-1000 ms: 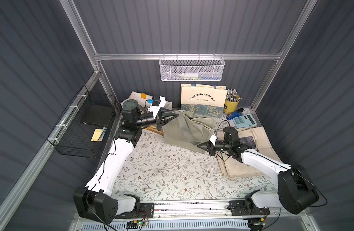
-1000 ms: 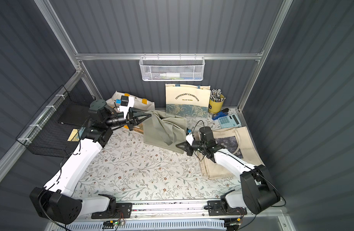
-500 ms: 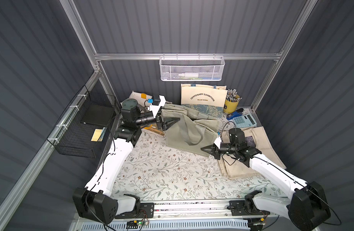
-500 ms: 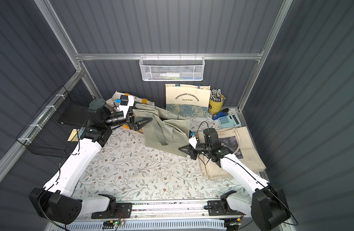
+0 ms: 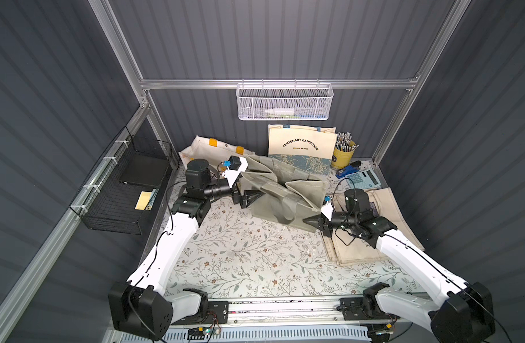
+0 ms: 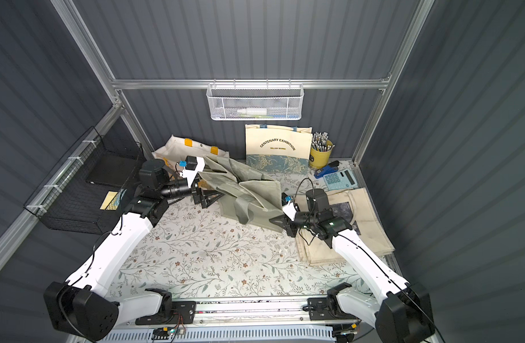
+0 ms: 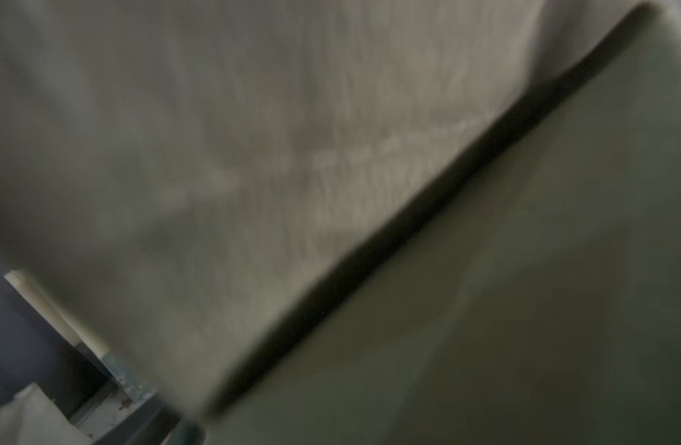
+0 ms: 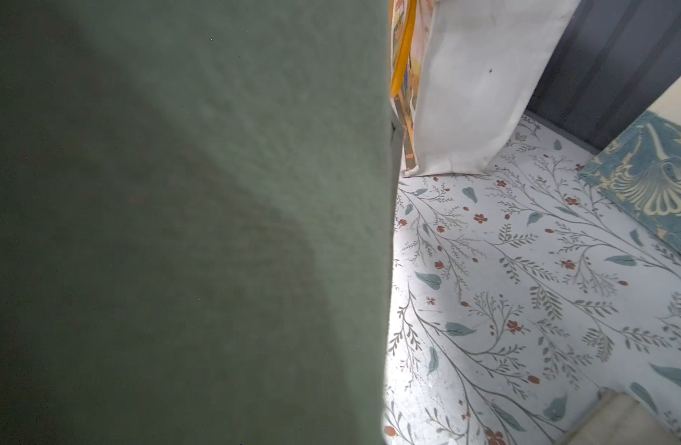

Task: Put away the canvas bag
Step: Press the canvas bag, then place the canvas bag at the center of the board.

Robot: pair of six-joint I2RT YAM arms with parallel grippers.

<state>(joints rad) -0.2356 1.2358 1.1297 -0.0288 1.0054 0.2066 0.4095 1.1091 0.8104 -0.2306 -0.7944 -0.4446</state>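
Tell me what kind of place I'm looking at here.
Probably a robot test cell dressed up as a home-office storage nook: an aluminium frame with dark panelled walls, a white mesh basket hung at the back, and a yellow pencil cup near a calculator on the floral tabletop.

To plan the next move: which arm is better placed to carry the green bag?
Right. The right gripper is shut on a corner of the green bag, so it can probably pull it along. The left gripper stands open beside the bag, holding nothing.

the canvas bag [image 5: 285, 190] is olive green, the table mat [image 5: 240, 261] white with leafy red-flowered sprigs.
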